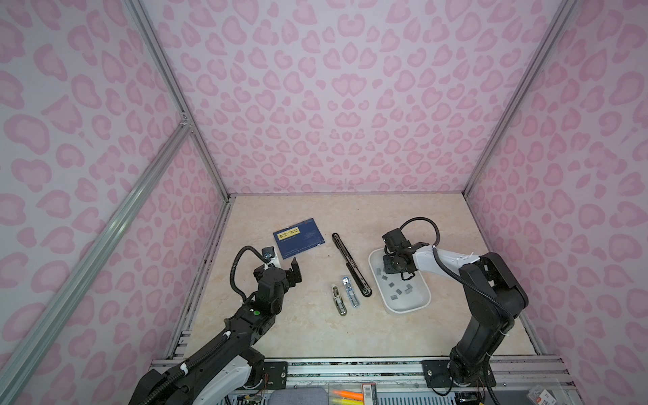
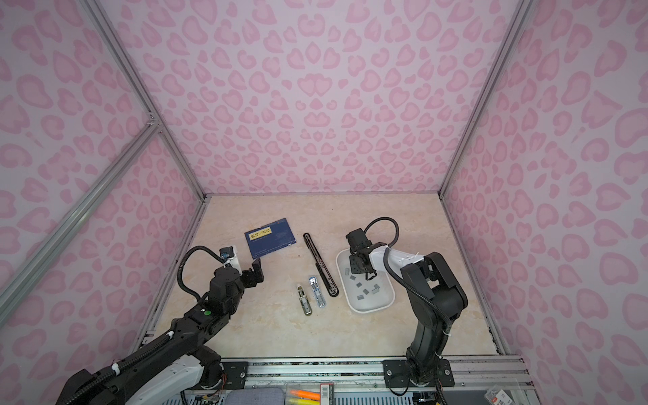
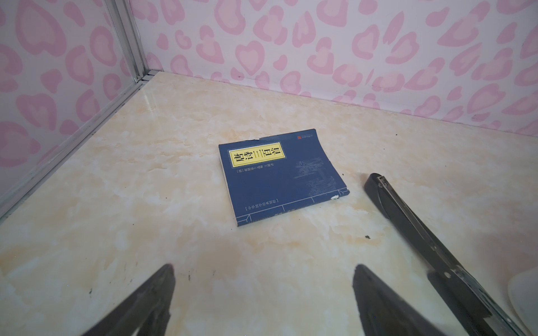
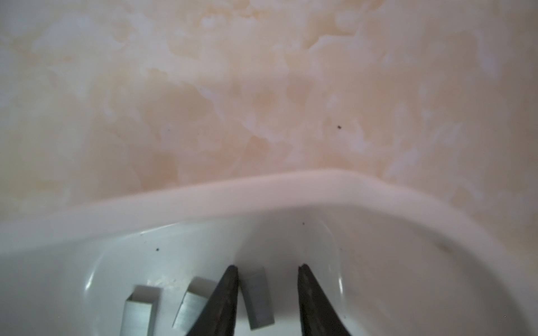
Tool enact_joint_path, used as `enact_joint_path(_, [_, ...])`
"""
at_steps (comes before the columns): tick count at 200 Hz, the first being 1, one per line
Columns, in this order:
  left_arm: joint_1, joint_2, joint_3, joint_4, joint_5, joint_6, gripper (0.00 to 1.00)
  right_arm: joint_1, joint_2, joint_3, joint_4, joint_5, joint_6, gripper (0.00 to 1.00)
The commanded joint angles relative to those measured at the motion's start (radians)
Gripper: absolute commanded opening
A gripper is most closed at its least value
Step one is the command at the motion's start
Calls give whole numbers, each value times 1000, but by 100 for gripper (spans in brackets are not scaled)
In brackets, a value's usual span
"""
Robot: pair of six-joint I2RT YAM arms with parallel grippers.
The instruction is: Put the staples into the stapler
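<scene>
Between the half-open fingers [image 4: 224,299] of our right gripper [image 4: 267,266] one staple strip [image 4: 257,302] lies ungripped; our left gripper [image 3: 263,266] gapes empty; the black stapler [image 1: 350,261] awaits loading, we judge.

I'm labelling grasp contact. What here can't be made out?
- Right wrist view: whether the right claw touches the staple strip between its open jaws; blurred.
- Both top views: that claw's tips, hidden by its own wrist over the white tray.
- Both top views: whether the two small staplers hold staples; too small.
- Left wrist view: the long black stapler, cut off by the picture's edge.
</scene>
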State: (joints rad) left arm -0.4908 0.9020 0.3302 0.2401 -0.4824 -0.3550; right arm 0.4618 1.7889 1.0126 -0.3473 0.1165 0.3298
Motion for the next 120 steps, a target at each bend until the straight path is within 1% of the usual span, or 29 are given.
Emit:
enact_joint_path(1, [1, -5, -1, 42, -4, 5, 96, -1, 30, -9, -52, -12, 2, 31])
enact_joint_path(15, [1, -8, -4, 44, -2, 5, 96, 0, 32, -13, -50, -18, 3, 27])
enact_joint_path(30, [1, -13, -6, 45, -5, 4, 97, 0, 22, -19, -47, -22, 6, 27])
enact_joint_path(84, [1, -3, -1, 43, -4, 4, 96, 3, -11, -49, -37, -43, 6, 34])
enact_joint_path(120, [1, 1, 1, 42, -10, 4, 96, 2, -7, -51, -32, -61, 4, 34])
